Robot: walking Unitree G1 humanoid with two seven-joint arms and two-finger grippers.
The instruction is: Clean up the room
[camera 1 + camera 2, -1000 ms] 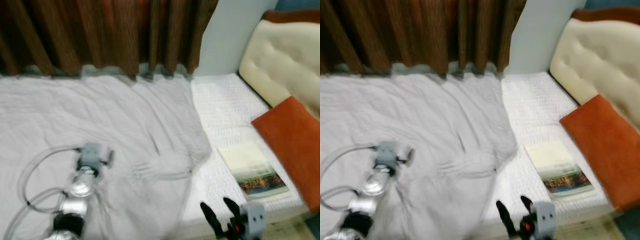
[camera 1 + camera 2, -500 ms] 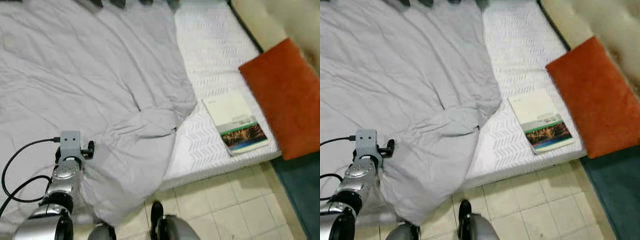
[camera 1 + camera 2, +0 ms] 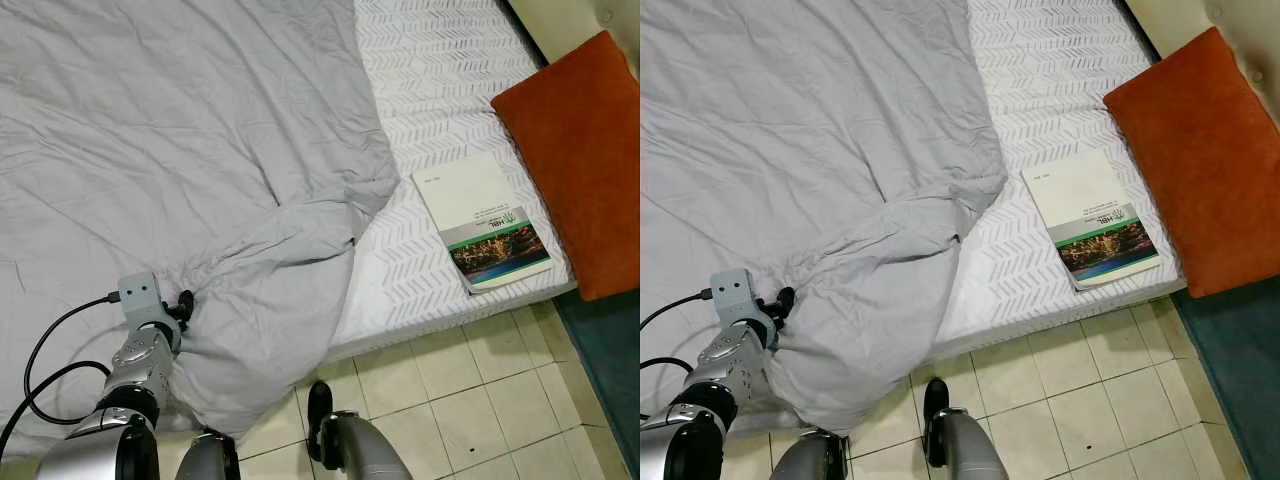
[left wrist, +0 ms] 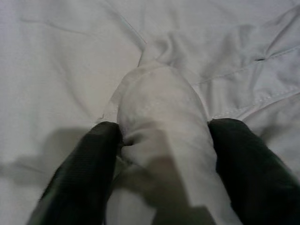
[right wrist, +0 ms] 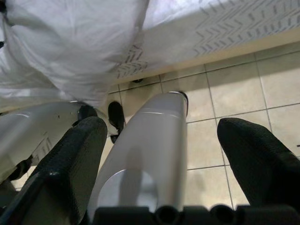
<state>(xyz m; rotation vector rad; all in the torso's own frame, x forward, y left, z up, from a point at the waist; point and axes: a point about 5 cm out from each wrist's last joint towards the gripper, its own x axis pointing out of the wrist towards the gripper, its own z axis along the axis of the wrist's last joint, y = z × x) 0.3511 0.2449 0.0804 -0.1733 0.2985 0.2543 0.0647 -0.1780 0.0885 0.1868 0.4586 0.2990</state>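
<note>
View from the robot's head, looking down over the edge of a bed. A grey sheet [image 3: 190, 160] is lying rumpled across the robot's-left part of the white patterned mattress [image 3: 440, 90], with one bunched corner hanging over the mattress edge toward the tiled floor [image 3: 480, 400]. The left hand [image 4: 161, 140] is reaching into that bunched part near the bed edge; in the left wrist view its two black fingers [image 4: 79, 173] are pinching a fold of the sheet between them. A black cable [image 3: 45, 350] is looping beside the left arm over the sheet. The right hand [image 5: 161, 140] is hanging low beside the robot's silver leg [image 5: 145, 150], above the floor tiles, its fingers [image 5: 255, 159] spread wide with nothing between them. On the bare mattress, to the robot's right of the sheet, a book [image 3: 480, 220] is lying flat near the bed edge, just beside an orange cushion [image 3: 580, 150] and apart from the sheet.
</note>
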